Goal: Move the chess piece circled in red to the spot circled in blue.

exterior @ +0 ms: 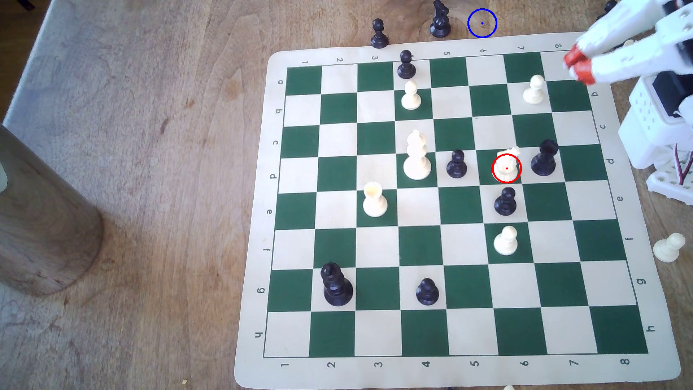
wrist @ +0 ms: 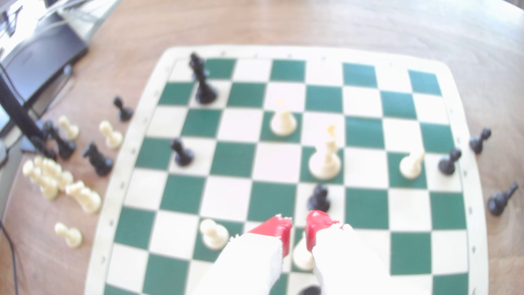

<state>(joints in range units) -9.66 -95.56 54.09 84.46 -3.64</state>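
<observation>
Jaws (exterior: 577,67) hang over the board's corner near file 8, rank a–b, at the exterior view's upper right: red tips close together with only a narrow slit between them, nothing held. Your wrist view shows the same slim gap between the red fingertips (wrist: 276,227), with a cream piece's base showing through it below, blurred, not gripped.

White knight (exterior: 507,165) stands upright inside the red ring on a green square in row d, well apart from the jaws, down the board and toward the exterior view's left of them. Flanking it: a black pawn (exterior: 456,165) one square to the exterior view's left, a larger black piece (exterior: 544,159) on the next square to the right, another black pawn (exterior: 505,202) one row nearer the camera.

Blue ring (exterior: 482,23) sits on bare wooden surface (exterior: 150,150) just off the far edge of the board (exterior: 258,337), near file 6, well to the exterior view's left of the jaws. A black knight (exterior: 439,20) stands just beside it, apart from the ring.

Nearest piece to the jaws is a white pawn (exterior: 534,90) on file 7, just to their left in the exterior view and not touching.
</observation>
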